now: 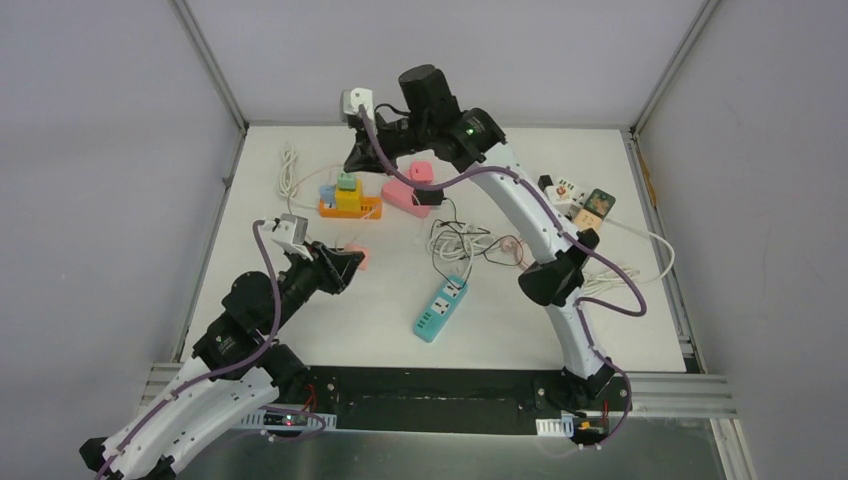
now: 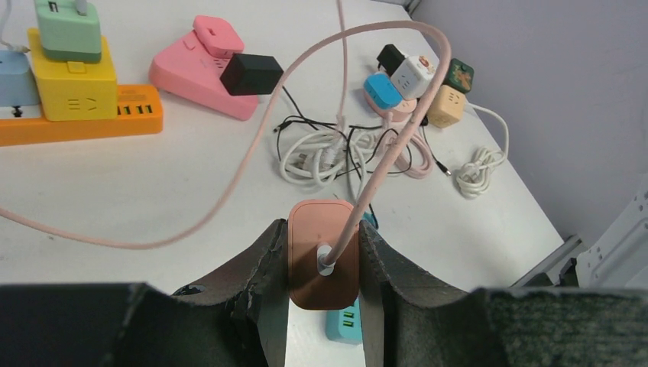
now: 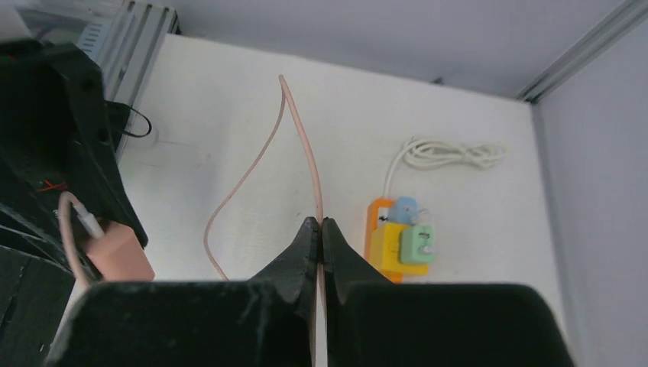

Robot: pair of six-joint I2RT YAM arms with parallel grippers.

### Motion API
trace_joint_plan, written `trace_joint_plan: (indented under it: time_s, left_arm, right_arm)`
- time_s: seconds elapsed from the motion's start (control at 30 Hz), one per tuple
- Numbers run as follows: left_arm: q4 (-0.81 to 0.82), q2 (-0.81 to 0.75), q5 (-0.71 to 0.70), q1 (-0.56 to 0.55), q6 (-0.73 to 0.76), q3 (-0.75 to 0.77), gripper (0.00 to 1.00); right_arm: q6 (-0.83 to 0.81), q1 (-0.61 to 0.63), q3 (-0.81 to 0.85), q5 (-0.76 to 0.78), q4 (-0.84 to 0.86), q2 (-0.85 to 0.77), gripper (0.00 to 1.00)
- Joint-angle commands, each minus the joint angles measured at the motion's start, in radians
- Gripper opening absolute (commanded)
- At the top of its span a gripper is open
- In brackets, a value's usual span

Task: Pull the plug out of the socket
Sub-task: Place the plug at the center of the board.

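One white table (image 1: 500, 345) carries everything, and two arms reach over it from the near edge.

The left hand (image 2: 322, 233) is clamped on the one salmon-pink plug (image 2: 321, 267), a finger pressed against each side. The plug is held up off the table at the near left, apart from every strip. The right hand (image 3: 320, 223), far back over the table, is closed with its fingers pinched on the single pink cable (image 3: 309, 153). That cable leaves the plug's face and arcs in a long loop.

There are three flat power strips:
- The orange strip (image 2: 84, 126) lies at the far left and carries three adapters: one yellow block (image 2: 72, 84), one green block (image 2: 69, 30) stacked on the yellow, and one blue adapter (image 2: 15, 80) beside them.
- The pink strip (image 2: 191, 76) lies just to its right and has one black adapter (image 2: 251, 73) plugged in.
- The teal strip (image 1: 441, 309) lies alone near the middle front.

Five small cube sockets cluster (image 2: 419, 80) at the far right: black, white, blue, beige and dark green.

One tangle of white and black cables (image 1: 465, 242) lies in the middle. There are also two white coils, one (image 1: 288, 170) behind the orange strip and one (image 2: 477, 168) near the right edge.
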Motion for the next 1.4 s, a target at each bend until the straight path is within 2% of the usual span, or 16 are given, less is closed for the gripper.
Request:
trace_joint_plan:
  time_s: [0.0, 0.13, 0.23, 0.3, 0.4, 0.53, 0.63, 0.67, 0.77, 0.87, 0.93, 1.03, 1.13, 1.2, 1.37]
  left_arm:
    - [0.157, -0.001, 0.032, 0.01, -0.071, -0.033, 0.04]
    - [0.265, 0.008, 0.065, 0.01, -0.102, -0.065, 0.05]
    - [0.32, 0.027, 0.08, 0.01, -0.108, -0.06, 0.05]
    - [0.315, 0.036, 0.07, 0.011, -0.101, -0.047, 0.05]
    - [0.282, 0.035, 0.025, 0.01, -0.075, -0.034, 0.05]
    - [0.08, 0.005, -0.146, 0.01, -0.021, 0.014, 0.04]
    - [-0.098, -0.025, -0.379, 0.011, -0.001, 0.068, 0.0]
    - [-0.155, -0.029, -0.504, 0.011, -0.011, 0.089, 0.0]
    - [-0.263, -0.02, -0.696, 0.01, -0.003, 0.143, 0.0]
    - [-0.305, 0.023, -0.788, 0.011, 0.014, 0.174, 0.0]
    - [-0.325, 0.07, -0.837, 0.011, 0.024, 0.193, 0.0]
    - [-0.34, 0.153, -0.906, 0.011, 0.047, 0.21, 0.0]
    - [-0.358, 0.262, -0.917, 0.049, 0.066, 0.232, 0.0]
    - [-0.358, 0.313, -0.861, 0.131, 0.063, 0.236, 0.0]
    - [-0.269, 0.428, -0.494, 0.45, -0.038, 0.195, 0.0]
  right_arm:
    - [0.014, -0.002, 0.109, -0.079, 0.083, -0.09, 0.0]
    - [0.156, -0.001, 0.132, -0.118, 0.169, -0.101, 0.0]
    - [0.205, 0.001, 0.13, -0.115, 0.199, -0.113, 0.0]
    - [0.228, 0.002, 0.068, -0.103, 0.198, -0.127, 0.0]
    - [0.26, 0.007, -0.119, -0.078, 0.195, -0.142, 0.0]
    - [0.317, 0.02, -0.233, -0.036, 0.212, -0.13, 0.0]
    - [0.416, 0.023, -0.195, -0.052, 0.264, -0.068, 0.0]
    - [0.434, 0.029, -0.17, -0.052, 0.282, -0.04, 0.0]
    - [0.475, 0.06, -0.084, -0.046, 0.317, 0.068, 0.0]
    - [0.512, 0.087, -0.006, -0.044, 0.416, 0.17, 0.0]
    - [0.675, 0.099, 0.041, 0.015, 0.514, 0.239, 0.0]
    - [0.781, 0.124, 0.127, 0.115, 0.616, 0.347, 0.0]
    - [0.836, 0.155, 0.213, 0.22, 0.668, 0.441, 0.0]
    - [0.862, 0.163, 0.245, 0.284, 0.708, 0.496, 0.0]
    - [0.895, 0.16, 0.283, 0.339, 0.767, 0.598, 0.0]
